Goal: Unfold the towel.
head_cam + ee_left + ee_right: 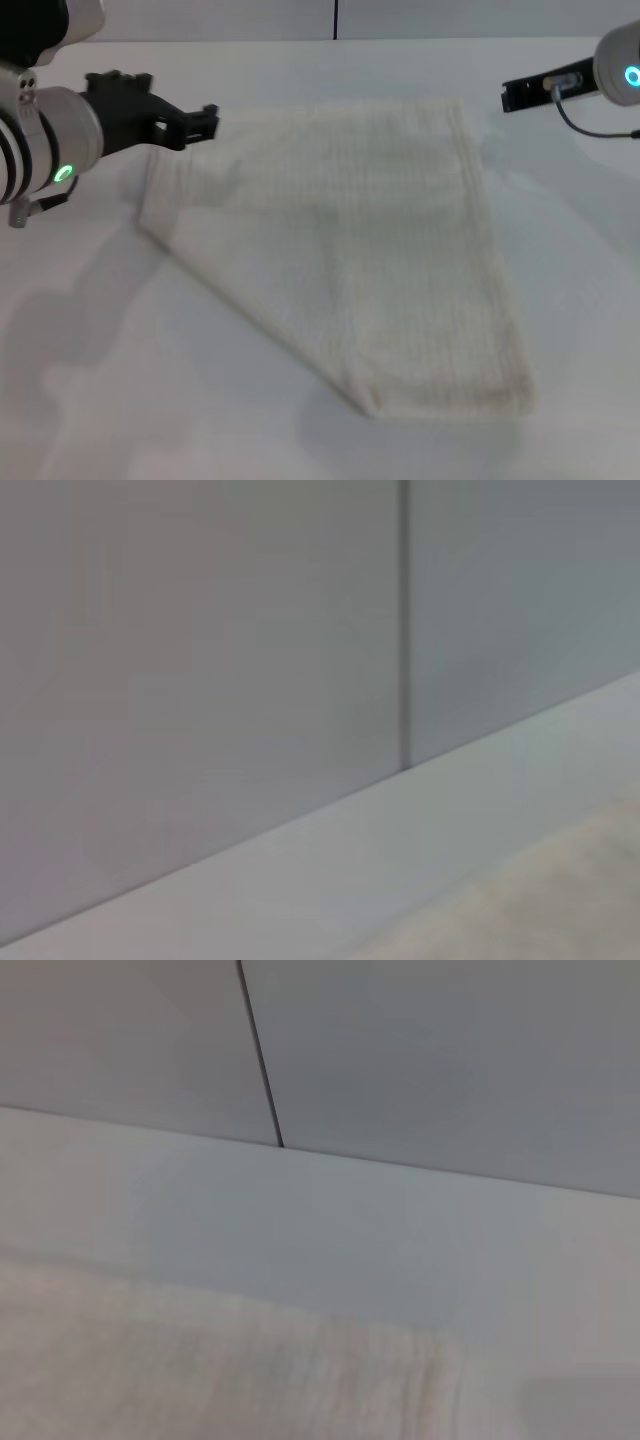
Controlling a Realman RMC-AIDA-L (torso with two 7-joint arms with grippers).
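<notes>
The towel [380, 250] is a large cream-white ribbed cloth lying on the white table. Its left part is folded along a slanted edge that runs from the left side to the near corner. My left gripper [198, 124] hovers at the towel's far left corner, right at the cloth's edge; it does not touch it. My right gripper [512, 94] hovers beyond the far right corner, a little apart from the cloth. The towel's edge also shows in the left wrist view [580, 900] and in the right wrist view [200, 1360].
The white table [90, 400] spreads on all sides of the towel. A grey wall with a dark vertical seam [262, 1060] stands behind the table's far edge.
</notes>
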